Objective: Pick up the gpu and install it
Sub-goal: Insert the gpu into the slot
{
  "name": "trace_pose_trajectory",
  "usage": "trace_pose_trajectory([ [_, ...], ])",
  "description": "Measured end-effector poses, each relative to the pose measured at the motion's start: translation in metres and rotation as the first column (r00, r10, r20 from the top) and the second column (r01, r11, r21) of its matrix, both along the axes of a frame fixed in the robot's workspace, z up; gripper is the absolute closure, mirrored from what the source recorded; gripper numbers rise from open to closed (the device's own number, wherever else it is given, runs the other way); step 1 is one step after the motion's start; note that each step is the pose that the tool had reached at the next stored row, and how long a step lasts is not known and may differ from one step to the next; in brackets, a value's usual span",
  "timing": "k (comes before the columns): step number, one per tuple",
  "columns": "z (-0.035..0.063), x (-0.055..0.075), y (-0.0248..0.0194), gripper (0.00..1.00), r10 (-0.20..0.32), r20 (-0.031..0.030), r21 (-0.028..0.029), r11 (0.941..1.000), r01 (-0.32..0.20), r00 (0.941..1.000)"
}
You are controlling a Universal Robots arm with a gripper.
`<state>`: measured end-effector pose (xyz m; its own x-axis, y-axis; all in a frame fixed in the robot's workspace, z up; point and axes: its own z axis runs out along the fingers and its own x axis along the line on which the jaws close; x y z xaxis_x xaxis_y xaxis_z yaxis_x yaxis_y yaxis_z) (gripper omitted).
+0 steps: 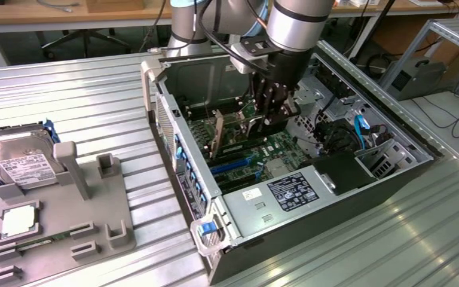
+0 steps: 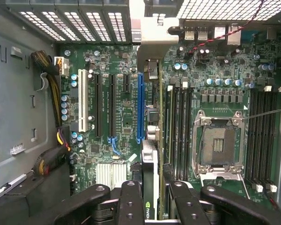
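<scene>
The gpu [image 2: 150, 164] shows edge-on in the wrist view, and my gripper [image 2: 154, 187] is shut on it, one black finger [image 2: 131, 201] on each side. Its silvery end bracket [image 2: 154, 35] points toward the vented rear wall of the case. The card hangs over the green motherboard [image 2: 122, 117], right beside the long blue slot [image 2: 140, 108]. In the exterior view my gripper [image 1: 271, 122] reaches straight down into the open PC case [image 1: 159, 89]; whether the card's lower edge touches a slot is hidden.
Memory slots [image 2: 180, 122] and the open CPU socket [image 2: 218, 143] lie on the card's other side. Cables [image 1: 363, 128] and a black box [image 1: 345, 173] crowd the case's far end. Outside, a hard drive [image 1: 18, 161] and a square chip [image 1: 18, 218] rest on a grey fixture [image 1: 102, 215].
</scene>
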<state>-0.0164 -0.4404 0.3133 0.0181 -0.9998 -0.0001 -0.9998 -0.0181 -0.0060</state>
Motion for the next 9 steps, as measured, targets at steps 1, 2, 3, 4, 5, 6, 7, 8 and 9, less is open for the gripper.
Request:
trace_pose_trajectory([
  [1, -0.0001, -0.0016, 0.0, 0.73, 0.0, 0.0001, 0.0001, 1.0, 0.0, 1.0],
  [2, -0.0001, -0.0027, 0.0, 0.73, 0.0, 0.0001, 0.0001, 1.0, 0.0, 1.0],
  [3, 0.0, -0.0034, 0.0, 0.73, 0.0, 0.0, 0.0, 1.0, 0.0, 1.0],
  [4, 0.0, -0.0044, 0.0, 0.73, 0.0, 0.0, -0.0001, 1.0, 0.0, 1.0],
  [5, 0.0, -0.0052, 0.0, 0.73, 0.0, 0.0, 0.0, 1.0, 0.0, 1.0],
  [6, 0.0, -0.0061, 0.0, 0.73, 0.0, 0.0, 0.0, 1.0, 0.0, 1.0],
  [7, 0.0, -0.0071, 0.0, 0.73, 0.0, 0.0, 0.0, 1.0, 0.0, 1.0],
  [8, 0.0, -0.0082, 0.0, 0.73, 0.0, 0.0, 0.0, 1.0, 0.0, 1.0],
  [9, 0.0, -0.009, 0.0, 0.73, 0.0, 0.0, 0.0, 1.0, 0.0, 1.0],
])
